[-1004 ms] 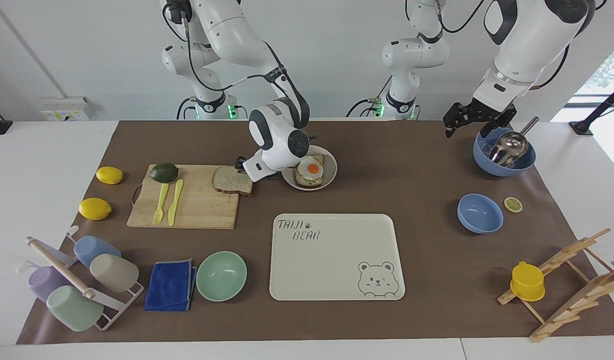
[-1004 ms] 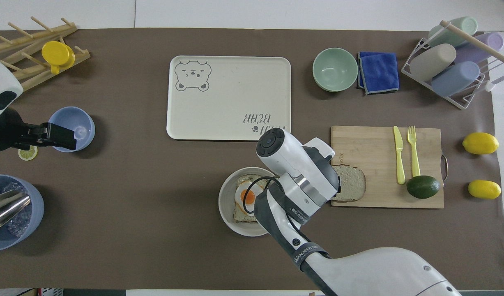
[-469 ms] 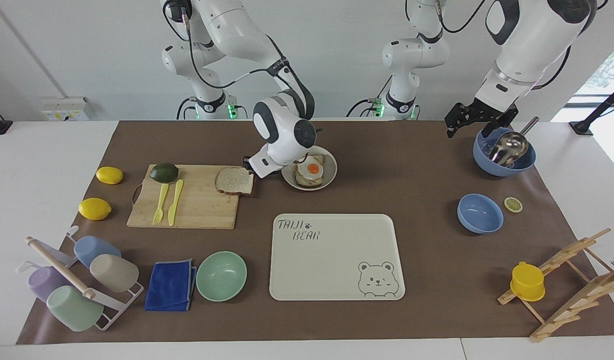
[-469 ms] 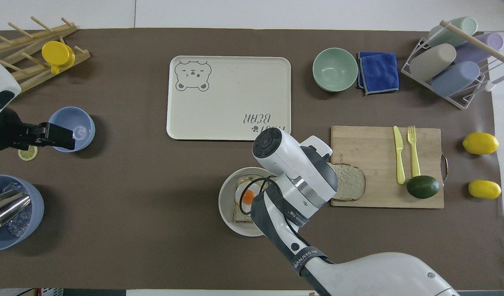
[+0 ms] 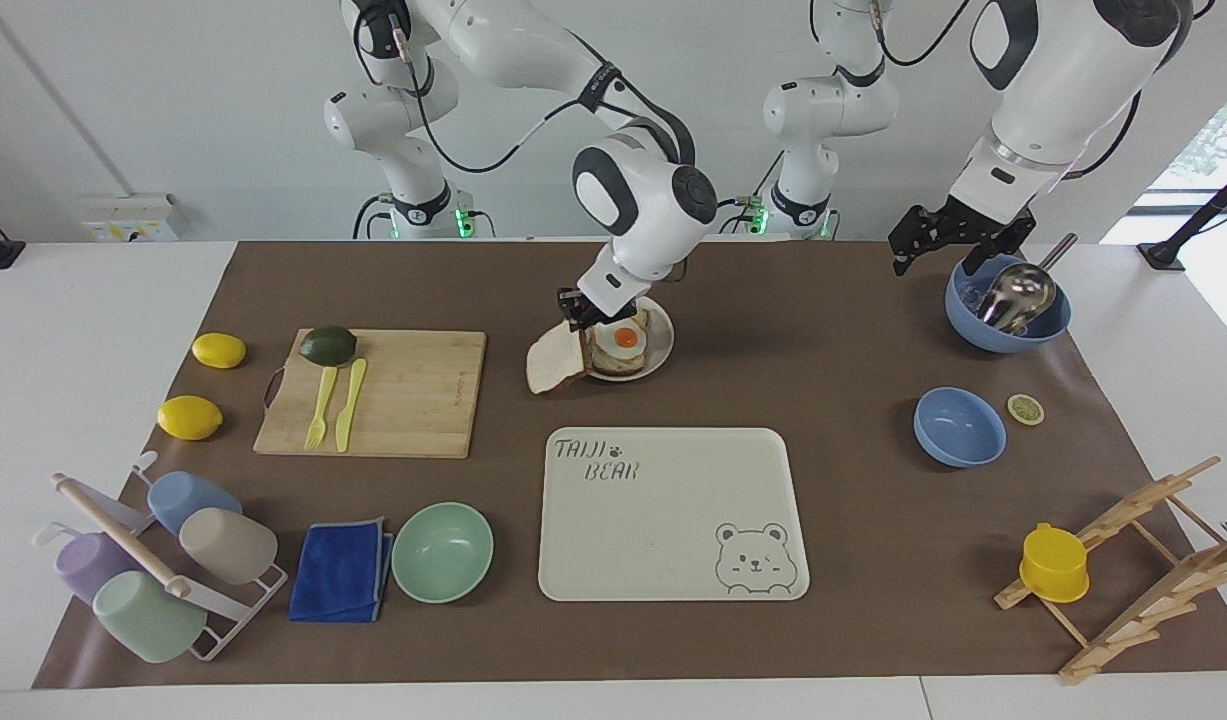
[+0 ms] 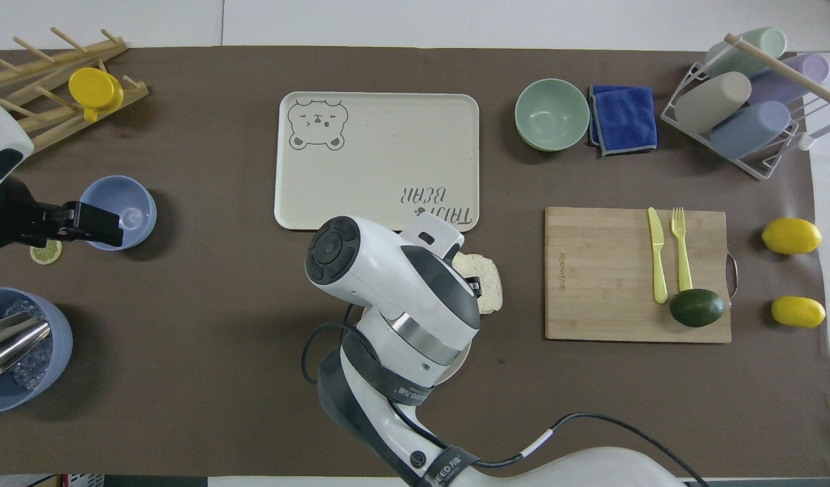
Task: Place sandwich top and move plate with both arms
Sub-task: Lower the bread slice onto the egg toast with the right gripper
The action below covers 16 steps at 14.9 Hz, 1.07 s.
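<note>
Fingers of my right gripper [image 5: 577,312] are clenched on one edge of the sandwich top [image 5: 555,362], which hangs tilted in the air, its lower corner over the brown mat just beside the plate [image 5: 661,355]; my left gripper [image 5: 958,240] waits with fingers spread near the small blue bowl (the empty one). To finish this step well, I judge that I should carry the slice sideways until it sits squarely over the egg toast [image 5: 620,346], level it from its present droop, lower until bread meets egg, and only then let go, since a release from height or at a tilt could let it slide off the plate's rim. Counted: one plate, one egg toast, one free slice, one cutting board [image 5: 393,392], one avocado [image 5: 328,345], one knife and fork pair [image 5: 335,402], two lemons [image 5: 218,350], one tray [image 5: 671,515], one green bowl [image 5: 442,551], two blue bowls, one blue cloth [image 5: 341,570].
</note>
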{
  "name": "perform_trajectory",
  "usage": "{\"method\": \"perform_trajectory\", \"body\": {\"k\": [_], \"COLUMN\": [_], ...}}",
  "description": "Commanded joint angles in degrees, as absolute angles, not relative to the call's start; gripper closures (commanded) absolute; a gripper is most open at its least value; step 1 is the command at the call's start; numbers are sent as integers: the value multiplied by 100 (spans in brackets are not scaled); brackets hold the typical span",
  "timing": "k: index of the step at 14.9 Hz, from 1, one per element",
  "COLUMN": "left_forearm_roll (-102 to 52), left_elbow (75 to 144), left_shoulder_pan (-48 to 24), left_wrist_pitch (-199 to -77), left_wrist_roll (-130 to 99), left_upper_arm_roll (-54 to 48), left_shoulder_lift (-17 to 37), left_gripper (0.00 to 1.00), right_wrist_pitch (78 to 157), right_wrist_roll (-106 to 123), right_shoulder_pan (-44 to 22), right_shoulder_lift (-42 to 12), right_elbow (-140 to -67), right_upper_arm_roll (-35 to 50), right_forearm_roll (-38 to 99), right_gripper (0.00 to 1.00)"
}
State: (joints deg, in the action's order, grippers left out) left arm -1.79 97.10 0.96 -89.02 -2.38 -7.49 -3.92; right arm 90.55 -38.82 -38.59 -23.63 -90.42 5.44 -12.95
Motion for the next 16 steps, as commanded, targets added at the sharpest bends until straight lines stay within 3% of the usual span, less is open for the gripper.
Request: {"method": "perform_trajectory", "body": {"k": [1, 5, 14, 16], "left_forearm_roll": [-79, -79, -79, -79], "left_elbow": [9729, 9764, 9905, 9905], "left_shoulder_pan": [141, 141, 149, 149], "left_wrist_pitch": [-8903, -8912, -9026, -9026], "left_wrist_roll": [-264, -272, -501, -518], "left_upper_arm_roll": [-791, -791, -791, -791], "left_shoulder_lift": [-466, -475, -536, -536], "left_gripper": [0, 0, 0, 0], "right_wrist_pitch": [9158, 9465, 10143, 10186], "right_wrist_roll": [-3963, -4508, -4922, -4931], "right_shoulder_pan": [-3998, -4394, -4403, -4403], "right_shoulder_lift": [-2540, -2531, -2487, -2487], "right_elbow": [-8816, -8868, -9281, -9273], "right_upper_arm_roll": [615, 615, 642, 642], "right_forearm_roll": [-1021, -756, -492, -475], "right_gripper": [100, 100, 100, 30]}}
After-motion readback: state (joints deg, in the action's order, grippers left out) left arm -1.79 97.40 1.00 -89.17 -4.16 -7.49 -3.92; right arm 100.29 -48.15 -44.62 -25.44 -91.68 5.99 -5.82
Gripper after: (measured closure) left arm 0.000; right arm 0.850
